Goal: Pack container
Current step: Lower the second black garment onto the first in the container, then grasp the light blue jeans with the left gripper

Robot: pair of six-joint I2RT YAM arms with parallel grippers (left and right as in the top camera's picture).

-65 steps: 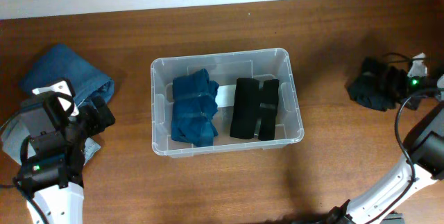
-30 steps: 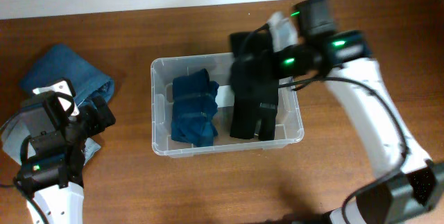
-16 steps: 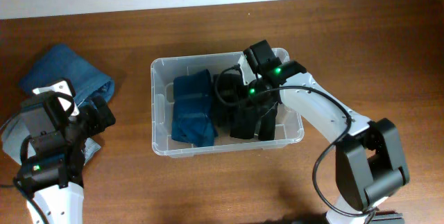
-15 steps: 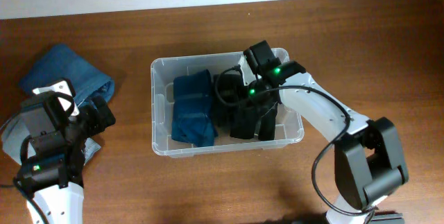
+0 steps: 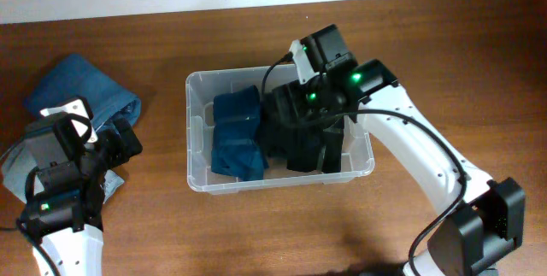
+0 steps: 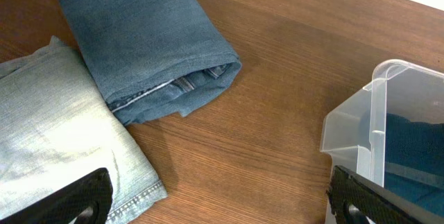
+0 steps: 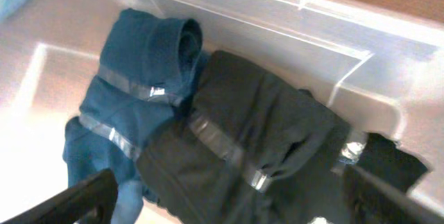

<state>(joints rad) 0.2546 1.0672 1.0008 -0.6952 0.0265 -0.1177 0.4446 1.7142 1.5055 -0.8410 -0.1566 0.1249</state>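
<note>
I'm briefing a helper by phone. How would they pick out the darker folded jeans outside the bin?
Find the clear container mid-table, then look left of it. Two folded denim pieces lie there. Yours is the mid-blue jeans at the back, not the pale washed-out jeans.

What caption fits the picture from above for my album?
Right arm leans over the clear container, where a teal garment lies beside black garments; folded jeans lie outside.
</note>
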